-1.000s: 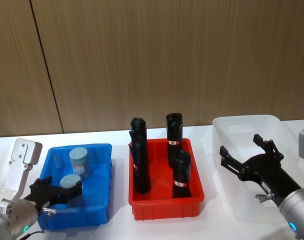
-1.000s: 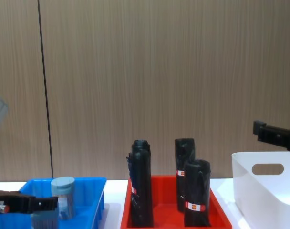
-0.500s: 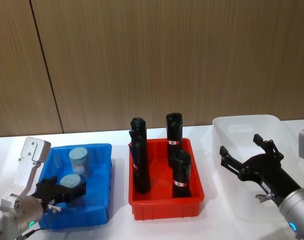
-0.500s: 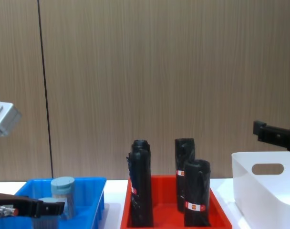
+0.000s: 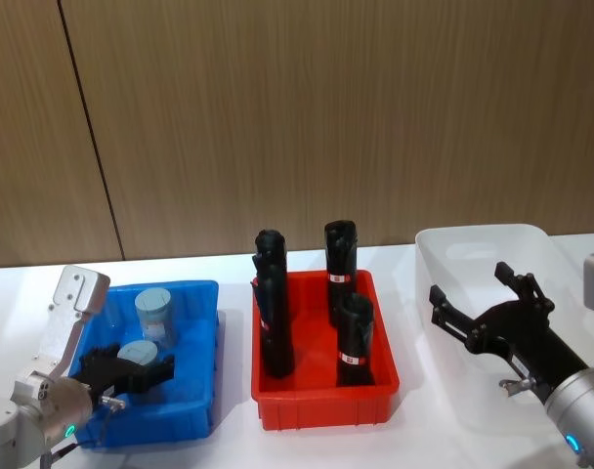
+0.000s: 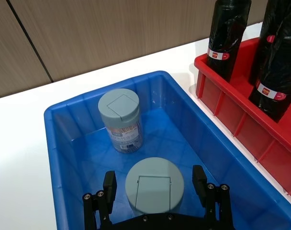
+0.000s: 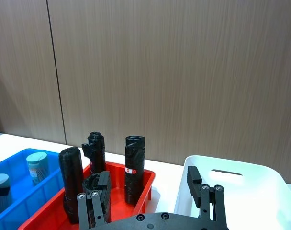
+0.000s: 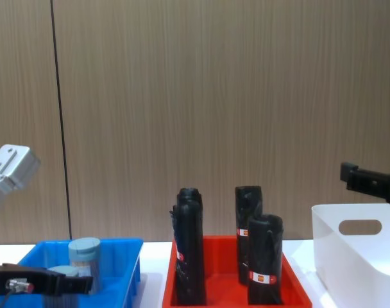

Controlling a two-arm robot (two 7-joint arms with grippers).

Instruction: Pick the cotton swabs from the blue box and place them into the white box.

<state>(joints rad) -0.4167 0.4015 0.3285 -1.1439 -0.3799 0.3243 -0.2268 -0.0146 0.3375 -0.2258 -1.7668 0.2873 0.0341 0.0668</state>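
Two cotton swab jars with grey-blue lids stand in the blue box (image 5: 197, 391): a far one (image 5: 153, 313) (image 6: 119, 120) and a near one (image 5: 138, 354) (image 6: 154, 186). My left gripper (image 5: 131, 371) (image 6: 154, 181) is open, low inside the blue box, with one finger on each side of the near jar and small gaps to its lid. My right gripper (image 5: 487, 305) (image 7: 146, 184) is open and holds nothing, hovering over the front left part of the white box (image 5: 473, 240) (image 7: 260, 178).
A red bin (image 5: 321, 403) with four tall black rolls (image 5: 356, 337) stands between the blue and white boxes. A wood-panel wall is behind the white table (image 5: 233, 445). The blue box's walls (image 6: 64, 103) enclose my left fingers.
My left arm has moved forward and to the right, bringing its open fingers around the near jar. Both jars and my right arm have stayed where they were.
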